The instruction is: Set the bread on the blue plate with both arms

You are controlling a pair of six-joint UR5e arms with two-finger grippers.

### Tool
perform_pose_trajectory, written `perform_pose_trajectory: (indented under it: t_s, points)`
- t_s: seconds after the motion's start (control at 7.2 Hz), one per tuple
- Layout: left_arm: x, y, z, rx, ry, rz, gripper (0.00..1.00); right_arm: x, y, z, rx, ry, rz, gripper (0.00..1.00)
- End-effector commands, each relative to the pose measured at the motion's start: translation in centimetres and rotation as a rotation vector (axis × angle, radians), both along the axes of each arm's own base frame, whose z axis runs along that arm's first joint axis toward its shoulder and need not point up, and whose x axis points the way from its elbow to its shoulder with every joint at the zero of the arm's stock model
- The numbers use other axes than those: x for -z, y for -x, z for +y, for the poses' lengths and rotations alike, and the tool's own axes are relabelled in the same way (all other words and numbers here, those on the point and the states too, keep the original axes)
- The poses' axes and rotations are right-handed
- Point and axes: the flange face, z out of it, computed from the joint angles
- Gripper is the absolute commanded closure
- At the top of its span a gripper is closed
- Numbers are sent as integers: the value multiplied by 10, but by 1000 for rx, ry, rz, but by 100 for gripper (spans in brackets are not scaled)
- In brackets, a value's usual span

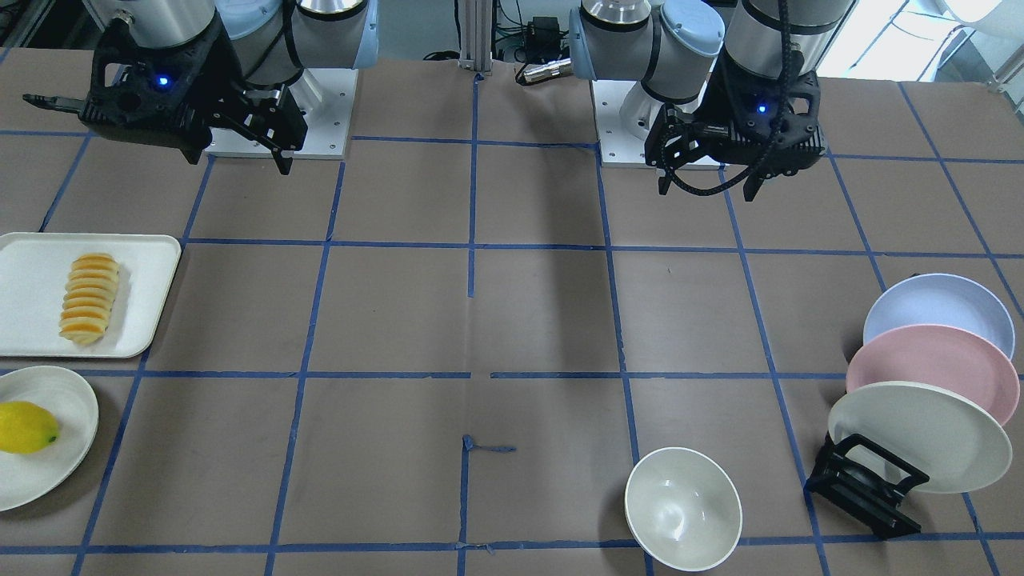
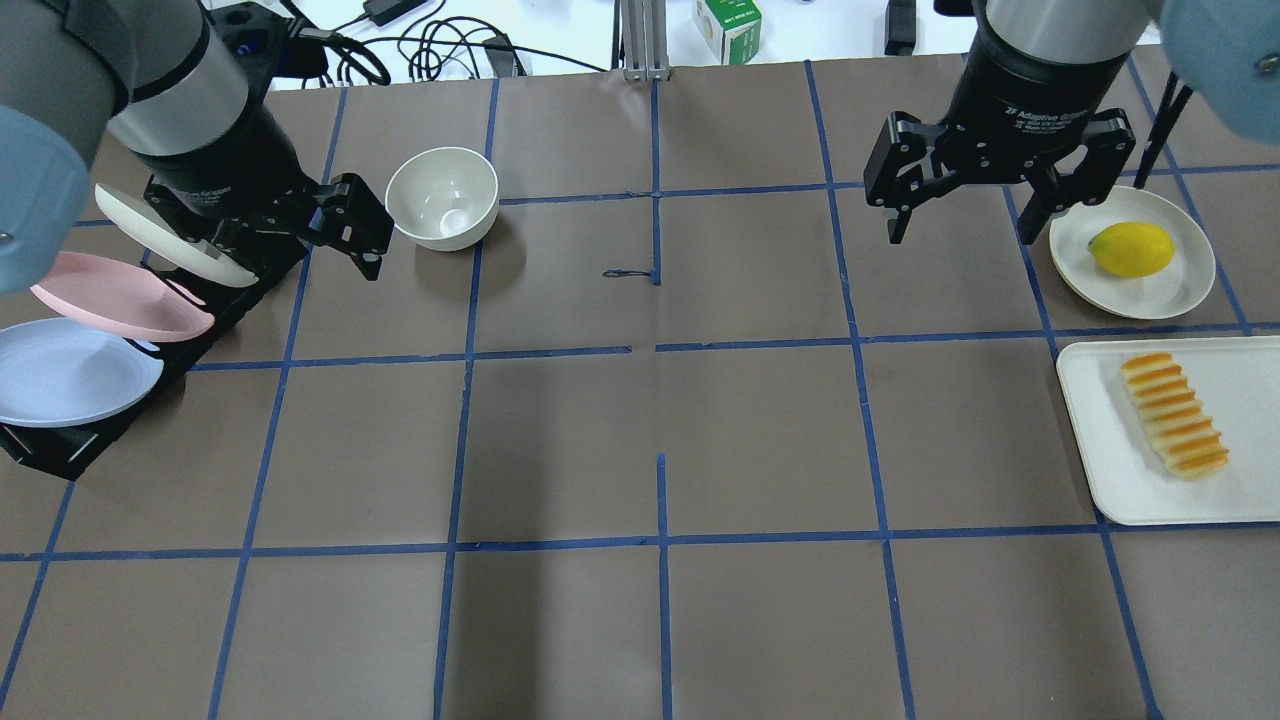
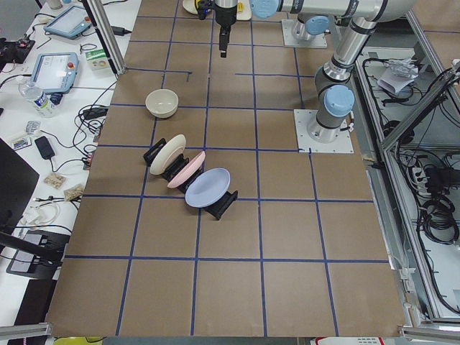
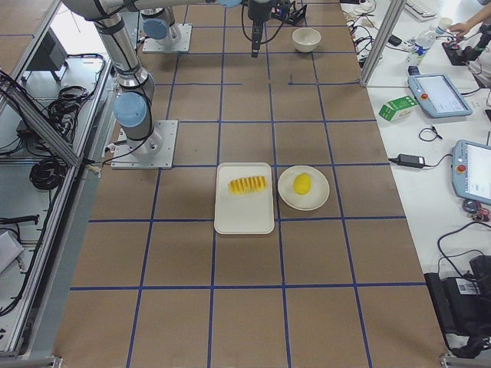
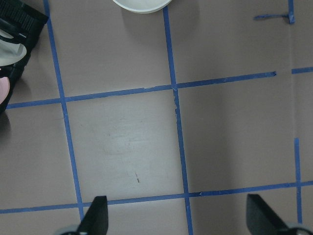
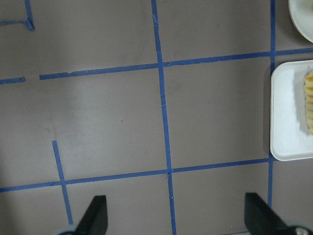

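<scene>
Looking at this one, the bread (image 2: 1175,415) lay crosswise on the white tray (image 2: 1100,450), and neither set of jaws was anywhere near it. The right arm (image 2: 1040,60) hung up in the air off the side of the tray that faces the middle of the table. Its right jaws were spread wide with nothing in them. In the right wrist view the tray only showed at the edge, with a sliver of bread, and just bare table lay between the tips.

The left arm (image 2: 190,110) was way over at the far end of the table from the tray. The left jaws were wide open and empty too, over plain table.

The blue plate (image 1: 936,308) was also at that end, well apart from the tray. It stood tilted in a black rack (image 1: 868,488) behind a pink plate (image 1: 932,368) and a cream plate (image 1: 920,436). Right beside the tray sat a lemon (image 2: 1130,249) on its own small plate (image 2: 1170,290).
</scene>
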Motion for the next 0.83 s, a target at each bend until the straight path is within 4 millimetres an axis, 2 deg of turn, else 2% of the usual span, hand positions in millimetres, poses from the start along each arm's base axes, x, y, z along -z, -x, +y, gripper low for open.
perform_pose_trajectory:
  t_s: [0.0, 0.28, 0.42, 0.56, 0.69]
  points:
    - [0, -1, -3, 17, 5, 1, 0, -1, 1, -1, 2, 8, -2, 0]
    - [-2, -4, -2, 6, 11, -7, 0, 0, 2, -1, 3, 2, 2, 0]
    - [-11, -15, 0, -8, 35, -13, 0, 1, 6, -5, 14, 8, 0, 0]
    - [-10, -53, -7, -90, 38, -11, 0, 3, 34, -11, 64, -7, 3, 0]
    - [-6, -102, -13, -197, 29, -6, 0, 3, 71, -19, 101, -10, -3, 0]
